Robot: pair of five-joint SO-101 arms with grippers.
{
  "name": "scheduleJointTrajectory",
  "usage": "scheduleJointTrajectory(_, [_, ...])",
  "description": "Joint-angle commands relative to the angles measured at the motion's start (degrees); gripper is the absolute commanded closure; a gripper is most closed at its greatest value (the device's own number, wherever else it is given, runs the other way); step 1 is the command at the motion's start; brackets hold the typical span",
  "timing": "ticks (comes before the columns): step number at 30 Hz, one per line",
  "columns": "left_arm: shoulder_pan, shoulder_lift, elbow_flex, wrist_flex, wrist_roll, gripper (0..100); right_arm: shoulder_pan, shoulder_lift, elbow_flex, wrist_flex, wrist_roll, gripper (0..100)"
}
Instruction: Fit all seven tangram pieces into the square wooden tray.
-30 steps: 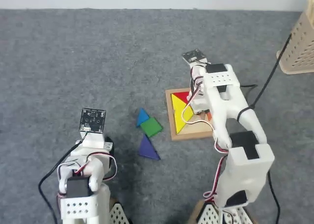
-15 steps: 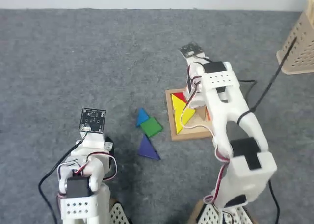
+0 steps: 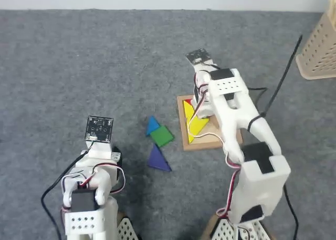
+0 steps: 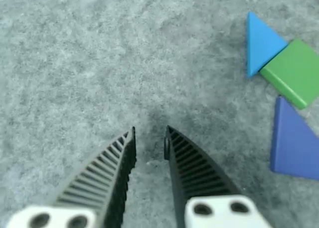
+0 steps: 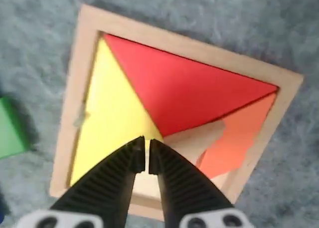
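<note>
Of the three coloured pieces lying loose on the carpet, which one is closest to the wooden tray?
The green square, the only four-sided loose piece; the light blue triangle and the dark blue triangle beside it lie farther from the tray.

Wood, paint and cloth are showing.
Beneath the right gripper (image 5: 146, 143) the tray (image 5: 199, 54) is showing pale, matt bare wood, while the red piece (image 5: 189, 93) and yellow piece (image 5: 109, 118) are looking smooth and painted; ahead of the left gripper (image 4: 149, 130), whose ribbed fingers (image 4: 192, 163) are reading as matt black plastic, the grey carpet (image 4: 75, 53) is looking rough, napped.
</note>
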Motion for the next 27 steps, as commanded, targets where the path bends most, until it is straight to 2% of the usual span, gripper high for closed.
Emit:
scheduleJointTrajectory(1, [-0.44, -0.97, -0.48, 0.18, -0.44, 91, 1.80, -0.31, -3.43, -1.27, -0.62, 99.1])
scheduleJointTrajectory(9, [-0.44, -0.97, -0.48, 0.18, -0.44, 91, 1.71, -0.92, -3.43, -0.75, 0.35, 99.1])
scheduleJointTrajectory(14, [-0.44, -0.97, -0.48, 0.18, -0.44, 91, 1.89, -7.96, -2.02, -0.31, -1.23, 99.1])
scheduleJointTrajectory(18, [-0.44, -0.97, -0.48, 0.18, -0.44, 91, 4.70, -12.79, 3.52, -2.59, -0.70, 99.1])
scheduleJointTrajectory(22, [-0.44, -0.97, -0.48, 0.18, -0.44, 91, 8.31, -10.95, 9.14, -8.66, -0.62, 99.1])
scheduleJointTrajectory(27, [-0.44, -0.97, -0.48, 0.18, -0.44, 91, 10.59, -5.41, 8.62, -10.07, -0.53, 99.1])
